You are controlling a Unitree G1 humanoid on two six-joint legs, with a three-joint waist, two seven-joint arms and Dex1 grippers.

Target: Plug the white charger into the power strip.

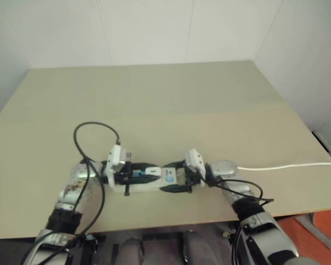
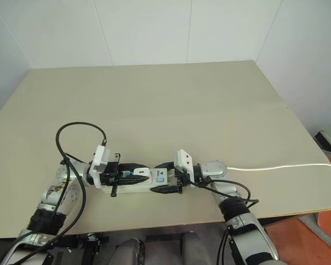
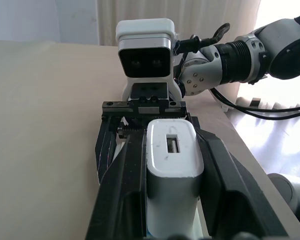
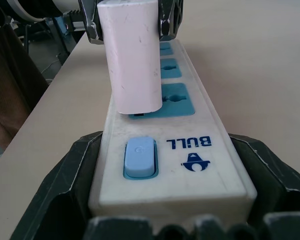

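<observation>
The power strip (image 4: 182,150), a white bar with blue socket faces and a blue switch, lies near the table's front edge (image 2: 149,181). My right gripper (image 4: 165,145) is shut on its switch end, one black finger on each long side. The white charger (image 3: 172,155) stands upright on the socket nearest the switch (image 4: 132,60). My left gripper (image 3: 172,135) is shut on the charger, and comes in from the strip's other end (image 2: 127,176). The two grippers face each other along the strip (image 1: 154,181).
The strip's thin white cord (image 1: 287,165) runs off the right edge of the beige table (image 1: 171,105). A black cable loop (image 1: 94,132) arches above my left wrist. White walls close the far side. The table's front edge lies just below the strip.
</observation>
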